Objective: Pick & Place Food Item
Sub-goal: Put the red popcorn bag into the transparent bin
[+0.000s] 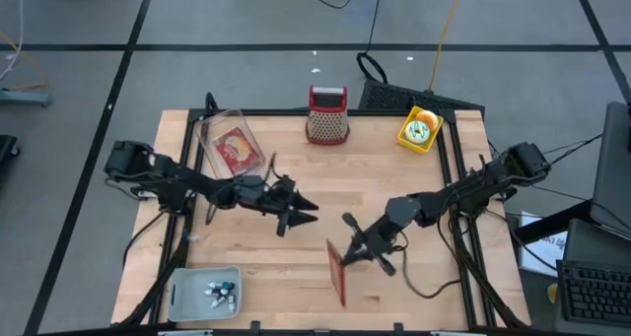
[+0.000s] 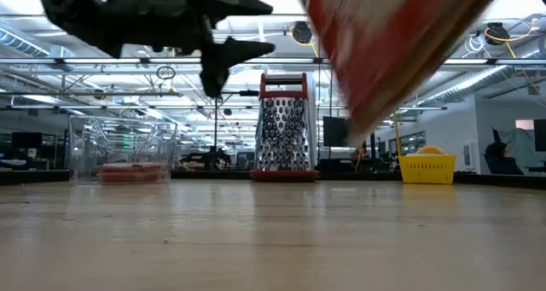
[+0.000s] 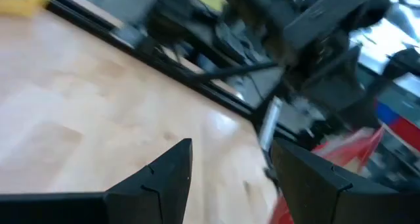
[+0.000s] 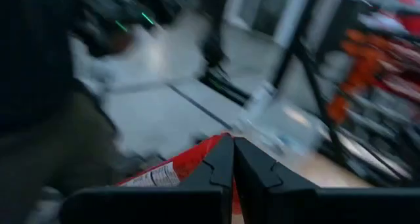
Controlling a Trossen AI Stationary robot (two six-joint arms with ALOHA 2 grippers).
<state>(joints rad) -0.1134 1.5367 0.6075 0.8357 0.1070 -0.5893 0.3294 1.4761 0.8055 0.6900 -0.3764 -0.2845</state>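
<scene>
Red, flat and thin, the glossy food packet point(image 1: 337, 270) hangs edge-on above the pale wooden tabletop point(image 1: 414, 198), off the board, well in front of the red-framed metal box grater point(image 1: 327, 115) and a little toward the right arm's side; the right wrist view shows a white printed label strip on its red face, and the low view shows red with white patches, blurred. Right gripper point(image 1: 347, 254) has its dark fingers pressed together on the packet's upper edge, pinching it. Left gripper point(image 1: 306, 207) hovers above the board in front of the grater and slightly to the left-arm side, its two dark pointed fingers spread with nothing between them, apart from the packet. Grater stands upright at the far edge: perforated shiny steel faces, red handle and base. Left of the grater, a clear plastic tub point(image 1: 229, 144) lies with a red item inside. Right of the grater, a small yellow plastic basket point(image 1: 419, 129). Far in front of the grater, at the near left corner, a grey shallow tray point(image 1: 202, 292) with small pieces in it.
</scene>
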